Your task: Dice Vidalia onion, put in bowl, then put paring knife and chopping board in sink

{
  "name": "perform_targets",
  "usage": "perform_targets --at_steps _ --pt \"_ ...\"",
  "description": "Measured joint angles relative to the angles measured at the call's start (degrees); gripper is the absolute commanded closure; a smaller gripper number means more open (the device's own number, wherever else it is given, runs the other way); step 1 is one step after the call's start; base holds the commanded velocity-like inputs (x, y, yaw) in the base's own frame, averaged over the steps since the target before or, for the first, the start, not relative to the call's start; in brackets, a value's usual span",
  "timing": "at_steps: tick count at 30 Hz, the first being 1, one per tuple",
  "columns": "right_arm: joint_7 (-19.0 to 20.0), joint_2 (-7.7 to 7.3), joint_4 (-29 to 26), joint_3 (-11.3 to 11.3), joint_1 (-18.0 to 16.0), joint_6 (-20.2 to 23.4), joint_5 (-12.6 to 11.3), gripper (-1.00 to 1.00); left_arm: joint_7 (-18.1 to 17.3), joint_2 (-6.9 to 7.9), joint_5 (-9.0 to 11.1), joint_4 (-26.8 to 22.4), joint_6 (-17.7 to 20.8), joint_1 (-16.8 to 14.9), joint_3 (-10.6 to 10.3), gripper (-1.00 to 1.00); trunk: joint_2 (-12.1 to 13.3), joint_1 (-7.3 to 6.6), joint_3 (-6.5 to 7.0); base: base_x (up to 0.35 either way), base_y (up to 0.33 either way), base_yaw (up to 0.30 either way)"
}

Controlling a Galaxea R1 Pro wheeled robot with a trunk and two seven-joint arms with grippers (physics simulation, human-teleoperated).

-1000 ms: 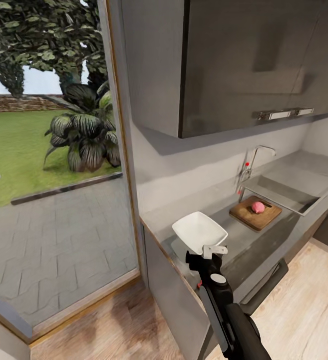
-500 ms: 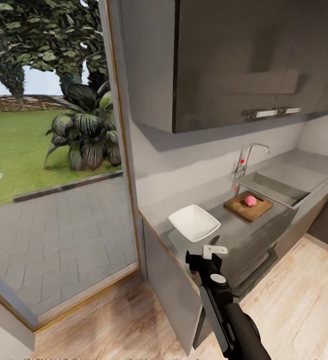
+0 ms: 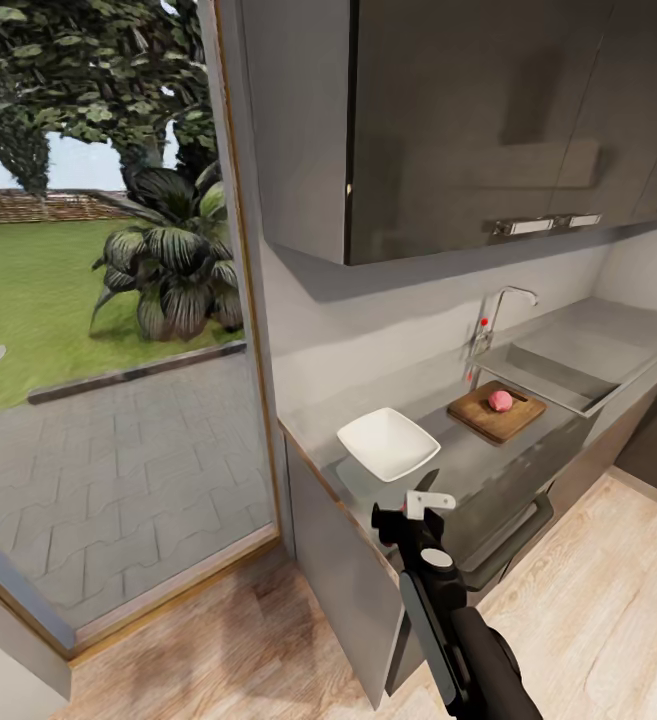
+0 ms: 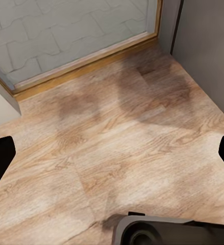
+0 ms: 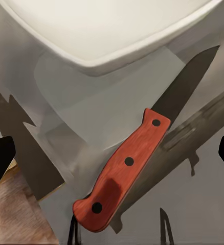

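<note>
The paring knife (image 5: 125, 168) lies flat on the grey countertop (image 3: 468, 465), its red-orange handle toward the front edge and its dark blade (image 5: 186, 84) pointing beside the white bowl (image 3: 388, 443). My right gripper (image 5: 112, 161) hovers open straight above the handle, which lies between the two fingertips without touching them. In the head view that gripper (image 3: 423, 503) sits just in front of the bowl. Farther right, the pinkish onion (image 3: 500, 401) rests on the wooden chopping board (image 3: 483, 418) beside the sink (image 3: 568, 365). My left gripper (image 4: 112, 155) is open over wooden floor.
A curved chrome tap (image 3: 496, 312) stands behind the board. Dark wall cabinets (image 3: 468, 120) hang over the counter. A glass door (image 3: 108, 300) to the garden fills the left. A dark bar handle (image 3: 508, 535) juts from the cabinet front below the counter.
The camera has backed away, so the counter, bowl and board look smaller and farther than a second ago. My right gripper stays just in front of the bowl.
</note>
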Motion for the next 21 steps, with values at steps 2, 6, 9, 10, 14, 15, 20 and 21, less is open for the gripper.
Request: perform_targets --at_steps 2,6,9,10,14,15,20,21 --pt "0.0 0.0 0.2 0.0 0.0 0.0 0.0 -1.0 0.0 -0.01 0.0 0.0 0.0 0.0 0.0 -1.0 0.0 0.0 0.0 0.0 0.0 0.0" --pt "-0.2 0.0 0.4 0.0 0.0 0.0 0.0 -1.0 0.0 -0.03 0.0 0.4 0.0 0.0 0.0 -1.0 0.0 0.0 0.0 0.0 0.0 0.0" --pt "-0.3 -0.04 0.5 -0.6 0.0 0.0 0.1 -1.0 0.0 -0.03 0.0 0.7 0.0 -0.1 0.0 -1.0 0.0 0.0 0.0 0.0 0.0 0.0" --pt "-0.3 -0.08 0.5 -1.3 0.0 0.0 0.1 -1.0 0.0 -0.03 0.0 0.7 0.0 -0.1 0.0 -1.0 0.0 0.0 0.0 0.0 0.0 0.0" --pt "-0.1 -0.13 0.5 -3.6 0.0 0.0 0.1 -1.0 0.0 -0.03 0.0 0.8 0.0 -0.1 0.0 -1.0 0.0 0.0 0.0 0.0 0.0 0.0" --pt "-0.1 -0.13 0.5 -4.1 0.0 0.0 0.1 -1.0 0.0 -0.04 0.0 0.8 0.0 -0.1 0.0 -1.0 0.0 0.0 0.0 0.0 0.0 0.0" --pt "0.0 -0.14 0.5 -4.8 0.0 -0.1 0.1 -1.0 0.0 -0.09 0.0 0.8 0.0 -0.1 0.0 -1.0 0.0 0.0 0.0 0.0 0.0 0.0" --pt "0.0 -0.14 0.5 -4.8 0.0 -0.3 0.1 -1.0 0.0 -0.1 0.0 0.8 0.0 -0.1 0.0 -1.0 0.0 0.0 0.0 0.0 0.0 0.0"
